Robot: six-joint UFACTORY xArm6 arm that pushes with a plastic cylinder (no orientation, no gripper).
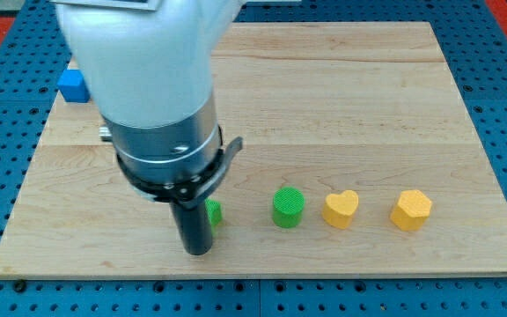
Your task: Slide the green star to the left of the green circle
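Tip: our tip [198,251] sits low and left of centre in the frame, touching the left side of the green star; we carry no jaws, only a rod.
Green star [213,213]: mostly hidden behind our rod, just left of the green circle [289,208], a gap between them.
Row: 2 yellow blocks, a heart [341,210] and a hexagon-like piece [411,210], right of the circle.
Upper left: 1 blue cube [73,84] on the wooden board [394,106].

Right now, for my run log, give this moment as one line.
my tip touching green star block | green circle block at its right, apart
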